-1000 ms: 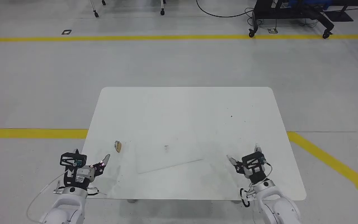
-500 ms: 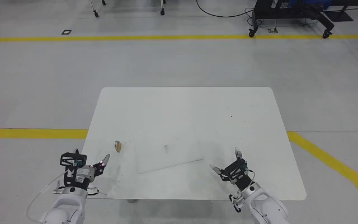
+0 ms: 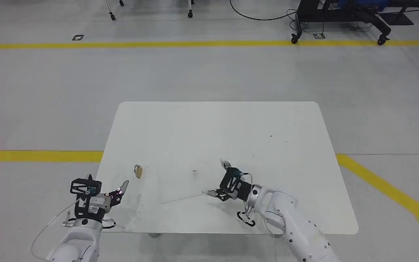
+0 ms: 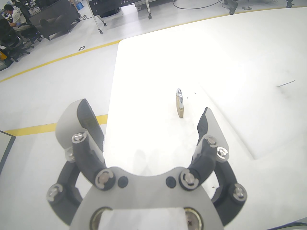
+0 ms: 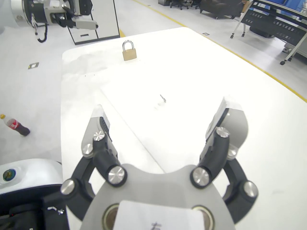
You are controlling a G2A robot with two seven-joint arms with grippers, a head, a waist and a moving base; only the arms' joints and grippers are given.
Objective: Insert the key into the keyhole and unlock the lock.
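Change: over the last second the right tool [image 3: 215, 177] has swung in from the 4 o'clock corner of the table [image 3: 281, 124] toward the middle. The left tool [image 3: 121, 190] has not moved.
Right tool: released, jaws spread wide and empty. It sits well above the table just at 4 o'clock of the key [image 3: 194, 173], not touching it. In its wrist view the key [image 5: 163, 98] lies ahead, between the lines of the two fingers.
Left tool: released and empty, at the table's 7 o'clock corner [image 4: 144, 107].
Key: flat on the table, a little toward 9 o'clock of the centre, well apart from the padlock.
Padlock: standing upright with its shackle up, toward 9 o'clock near the table's edge [image 3: 138, 171], at 1 o'clock of the left tool [image 4: 180, 102].
Meaning: the approach to the key looks nearly finished. Picking it up seems the step in hand, while insertion and turning are not yet begun.
Risk: the thin, flat key may slip out from closing fingers.
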